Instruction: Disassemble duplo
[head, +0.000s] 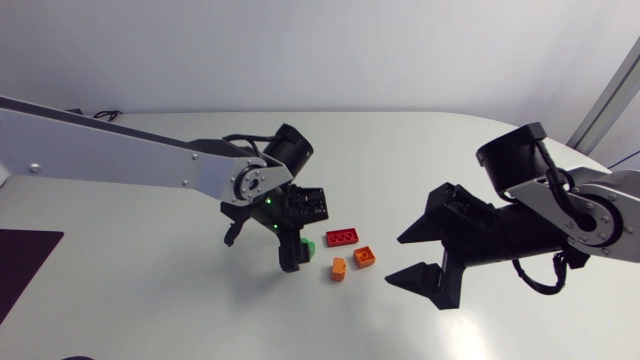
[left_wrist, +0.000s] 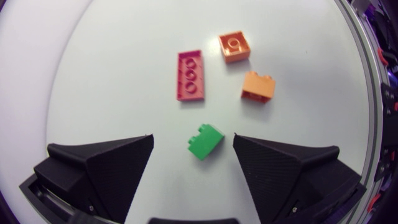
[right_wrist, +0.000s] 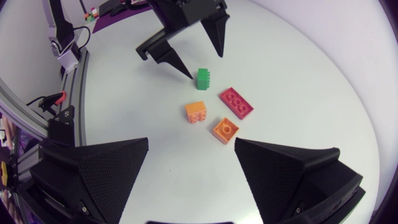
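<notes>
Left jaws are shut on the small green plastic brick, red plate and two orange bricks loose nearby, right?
No: the left wrist view shows the left gripper with jaws open, the small green plastic brick lying untouched between them. The flat red plastic plate and two orange plastic bricks are loose nearby.

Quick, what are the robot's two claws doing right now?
Left gripper: open, green brick lying between its fingers, untouched.
Right gripper: open, holding nothing.

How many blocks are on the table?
4. A green brick sits between the open fingers of the left gripper; ahead of it lie a red brick, a light orange brick and a darker orange brick.
</notes>
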